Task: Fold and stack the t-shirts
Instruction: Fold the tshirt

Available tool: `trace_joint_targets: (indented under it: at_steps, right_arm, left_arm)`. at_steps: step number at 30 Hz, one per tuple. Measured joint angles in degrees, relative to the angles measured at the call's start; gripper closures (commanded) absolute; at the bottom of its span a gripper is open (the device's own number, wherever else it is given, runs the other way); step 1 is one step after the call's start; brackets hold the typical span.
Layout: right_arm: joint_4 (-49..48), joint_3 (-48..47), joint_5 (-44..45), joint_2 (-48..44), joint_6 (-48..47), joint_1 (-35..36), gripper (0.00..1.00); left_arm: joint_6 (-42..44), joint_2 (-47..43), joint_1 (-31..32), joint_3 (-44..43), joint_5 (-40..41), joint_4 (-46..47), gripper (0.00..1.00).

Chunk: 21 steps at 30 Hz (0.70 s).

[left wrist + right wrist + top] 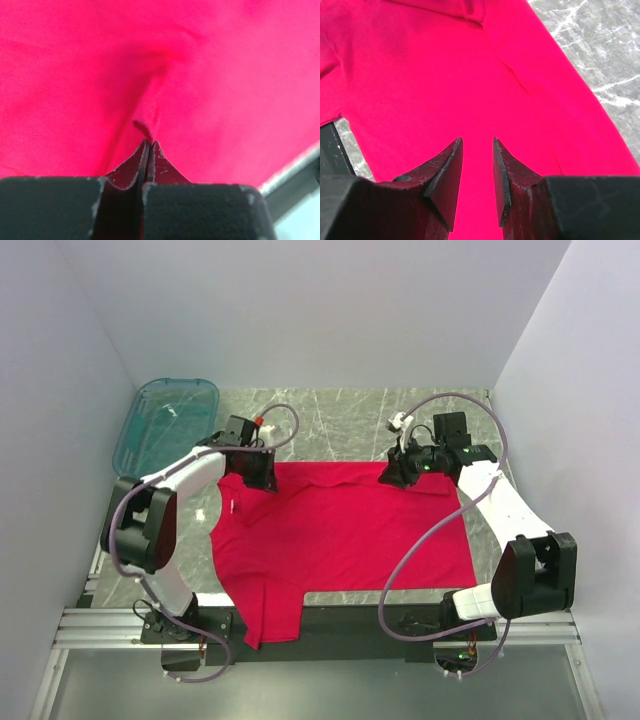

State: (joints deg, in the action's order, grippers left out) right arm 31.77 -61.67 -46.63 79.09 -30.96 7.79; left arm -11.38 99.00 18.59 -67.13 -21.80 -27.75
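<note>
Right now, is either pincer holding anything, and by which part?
The left pincer is shut on a pinched ridge of the red t-shirt at its far left corner. The right pincer stands open over the cloth, holding nothing.

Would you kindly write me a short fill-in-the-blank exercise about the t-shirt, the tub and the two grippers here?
1. The t-shirt spread on the table is ____ in colour.
2. The left gripper is ____ on a pinch of its cloth.
3. The right gripper, above the t-shirt, has its jaws ____.
4. The teal tub sits in the far ____ corner.
Missing words: red; shut; open; left.
</note>
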Motion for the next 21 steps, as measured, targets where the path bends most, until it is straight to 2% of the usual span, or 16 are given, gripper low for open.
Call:
trace_joint_targets:
  at_steps: [1, 3, 5, 6, 7, 10, 12, 13, 18, 21]
  right_arm:
    - [0.0, 0.0, -0.1, 0.0, 0.0, -0.2, 0.62]
    - [0.0, 0.0, -0.4, -0.2, 0.0, -0.6, 0.62]
    - [0.0, 0.0, -0.6, -0.3, 0.0, -1.0, 0.62]
    - [0.0, 0.0, -0.6, -0.3, 0.0, -1.1, 0.62]
    - [0.0, 0.0, -0.7, -0.3, 0.0, -1.3, 0.62]
    - [0.0, 0.0, -0.9, -0.3, 0.0, -1.7, 0.62]
    - [0.0, 0.0, -0.9, -0.3, 0.0, -2.1, 0.62]
    - [0.0, 0.0, -0.9, -0.3, 0.0, -2.4, 0.62]
    - [-0.2, 0.0, 1.8, -0.2, 0.7, -2.7, 0.62]
    - [-0.9, 0.0, 7.4, 0.8, 2.0, -3.2, 0.62]
  left_arm:
    - [0.0, -1.2, 0.9, 0.9, -1.1, -0.1, 0.99]
    - [-0.1, -3.3, 2.8, 2.5, -3.1, -0.2, 0.91]
    - [-0.3, -4.6, 5.1, 3.8, -5.9, -0.3, 0.7]
    - [-0.7, -5.1, 6.9, 4.4, -7.5, -0.2, 0.57]
    - [-1.2, -5.3, 8.5, 4.8, -8.4, -0.1, 0.37]
    - [-2.6, -5.3, 14.9, 5.2, -9.0, -1.6, 0.35]
    - [-3.5, -6.2, 18.6, 5.7, -6.0, -2.1, 0.33]
    - [-3.9, -7.4, 19.6, 6.4, -3.8, -2.3, 0.28]
    - [-6.5, -20.7, 19.2, 9.9, 11.4, -3.3, 0.18]
    - [-7.4, -28.5, 18.6, 10.1, 19.2, -1.4, 0.14]
